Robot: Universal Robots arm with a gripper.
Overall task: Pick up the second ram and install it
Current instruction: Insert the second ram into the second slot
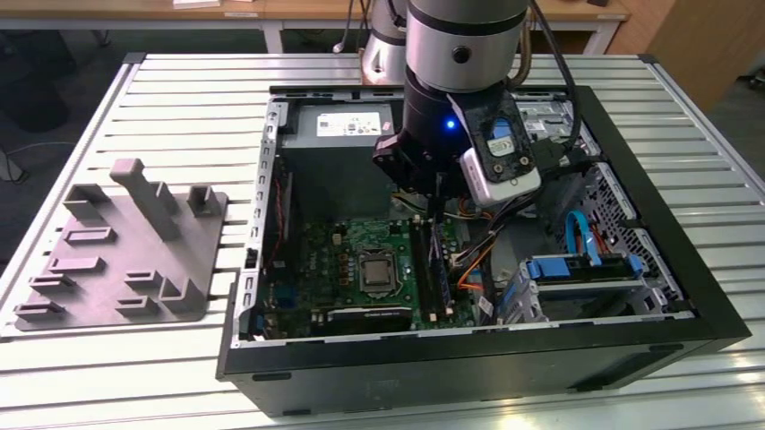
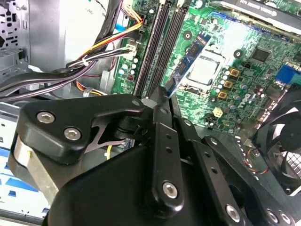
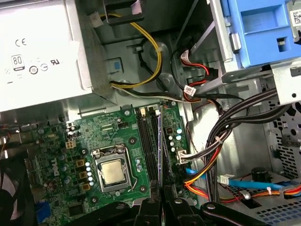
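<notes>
My gripper (image 1: 433,199) hangs inside the open computer case (image 1: 669,269), over the memory slots to the exterior view's right of the processor socket (image 1: 376,269). Its fingers (image 2: 159,101) stand close together, shut on the second ram (image 3: 160,150), a thin dark stick seen edge-on. The stick runs lengthwise along the black memory slots (image 3: 146,141) on the green motherboard (image 1: 347,260), low over them; whether it touches a slot I cannot tell. In the second wrist view a long part of the ram (image 2: 170,86) pokes out past the fingertips.
A grey power supply (image 1: 340,121) sits at the case's back. Bundled cables (image 1: 502,224) and a blue drive caddy (image 1: 574,269) crowd the exterior view's right of the slots. A case fan (image 2: 282,155) is nearby. A grey slotted plate with posts (image 1: 125,251) lies outside on the table.
</notes>
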